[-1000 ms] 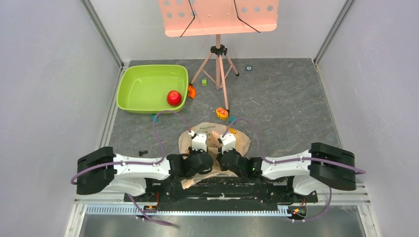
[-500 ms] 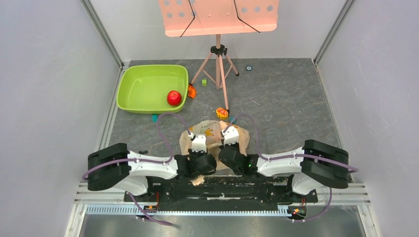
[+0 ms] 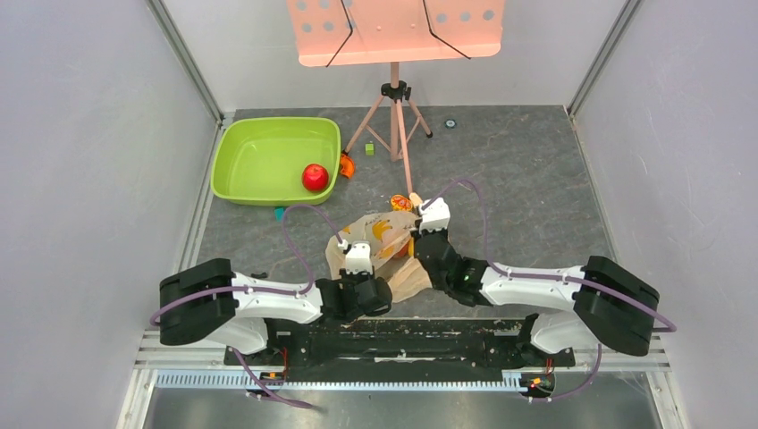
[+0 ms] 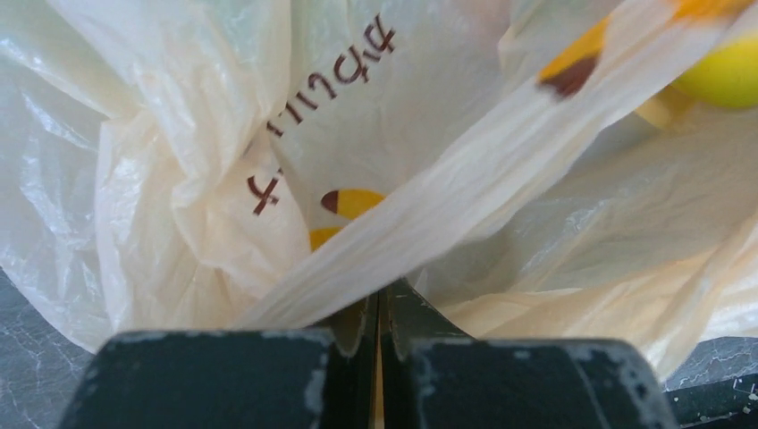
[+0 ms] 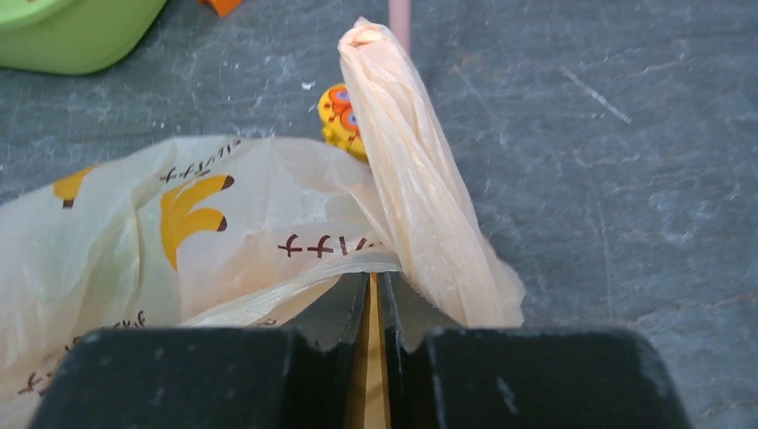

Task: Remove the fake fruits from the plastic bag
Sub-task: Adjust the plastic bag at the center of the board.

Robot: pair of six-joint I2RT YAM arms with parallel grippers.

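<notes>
Currently left gripper [image 4: 377,299] and right gripper [image 5: 375,281] each pinch plastic bag [image 3: 386,238] film, bag stretched between arms; yellow fruit [image 4: 728,76] inside. Risk: thin film tears or slips from jaws, spilling fruit uncontrolled.

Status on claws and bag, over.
Left claw shut on plastic bag. Right claw shut on it too. Yellow fruit inside; red apple in green tub. Orange toy beside bag.

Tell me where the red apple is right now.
In the top view, the red apple sits inside the green tub on the far left, near the tub's right wall.
</notes>
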